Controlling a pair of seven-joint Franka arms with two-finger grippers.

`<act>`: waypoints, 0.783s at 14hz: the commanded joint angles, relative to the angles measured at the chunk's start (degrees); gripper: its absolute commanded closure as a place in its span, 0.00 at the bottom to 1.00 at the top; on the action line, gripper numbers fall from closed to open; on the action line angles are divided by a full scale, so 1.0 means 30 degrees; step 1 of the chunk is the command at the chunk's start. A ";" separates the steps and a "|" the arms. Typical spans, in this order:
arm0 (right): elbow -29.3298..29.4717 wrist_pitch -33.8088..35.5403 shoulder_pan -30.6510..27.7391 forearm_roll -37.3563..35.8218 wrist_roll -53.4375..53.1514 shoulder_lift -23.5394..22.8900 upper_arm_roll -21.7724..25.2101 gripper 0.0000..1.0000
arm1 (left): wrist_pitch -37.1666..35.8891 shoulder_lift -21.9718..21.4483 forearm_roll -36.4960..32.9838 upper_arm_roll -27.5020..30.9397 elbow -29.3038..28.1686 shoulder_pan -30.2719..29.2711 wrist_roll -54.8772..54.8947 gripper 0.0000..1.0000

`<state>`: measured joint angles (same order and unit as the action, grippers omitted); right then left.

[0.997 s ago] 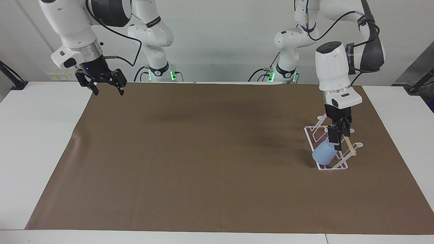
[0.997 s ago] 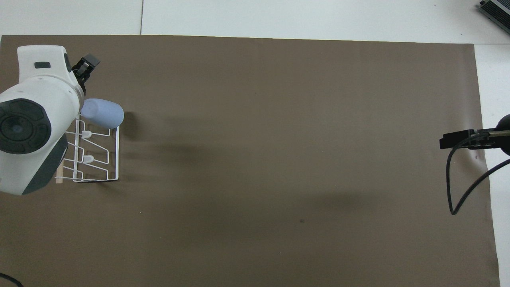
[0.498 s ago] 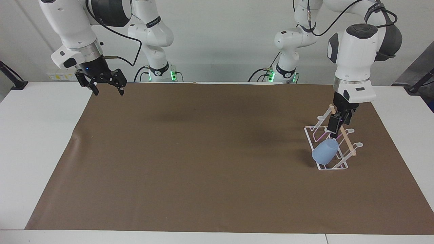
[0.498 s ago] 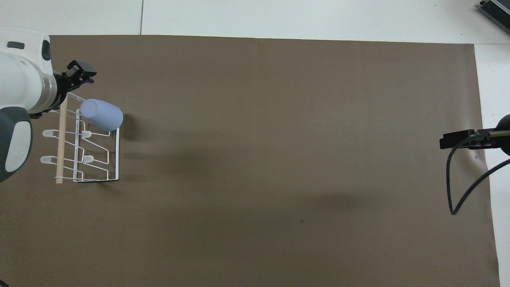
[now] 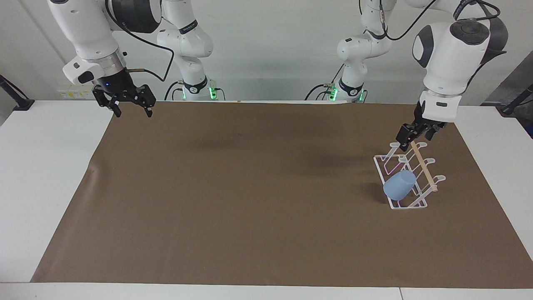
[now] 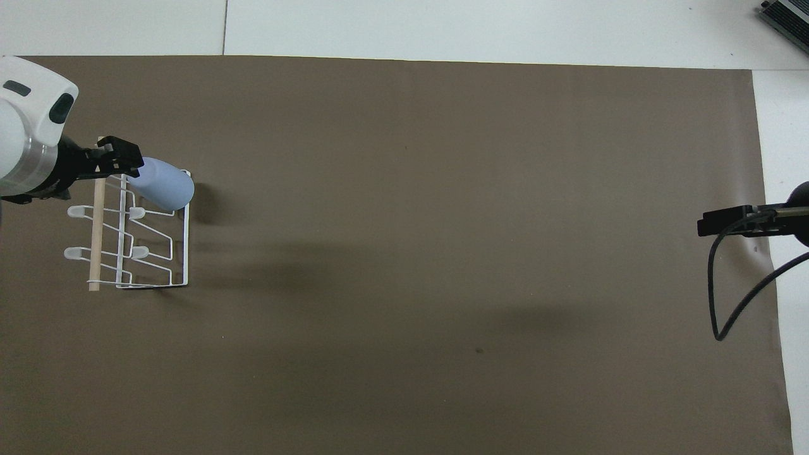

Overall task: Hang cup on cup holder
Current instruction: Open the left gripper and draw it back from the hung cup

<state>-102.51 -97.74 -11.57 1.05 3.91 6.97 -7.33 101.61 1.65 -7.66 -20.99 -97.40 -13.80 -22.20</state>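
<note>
Over the cup holder (image 5: pixel 410 177), the left claw (image 5: pixel 416 134) has risen, empty and open; cup (image 5: pixel 399 186) stays hung.

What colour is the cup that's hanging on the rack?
Light blue. The cup on the white cup holder shows best in the facing view.

One small light-blue plastic cup (image 5: pixel 399 186); one white wire cup holder (image 5: pixel 406 175) with wooden dowel; one brown table mat (image 5: pixel 250 187); two grippers.
</note>
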 commanded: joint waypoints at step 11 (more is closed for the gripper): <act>-0.0340 0.0061 -0.0274 -0.0145 0.0191 0.0403 -0.0224 0.00 | -0.4896 -0.1340 0.0943 -0.0211 0.0590 -0.0234 0.5438 0.00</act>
<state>-102.51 -97.74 -11.57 1.05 3.91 6.97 -7.33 88.05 -1.51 -6.14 -21.68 -95.20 -13.94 -6.95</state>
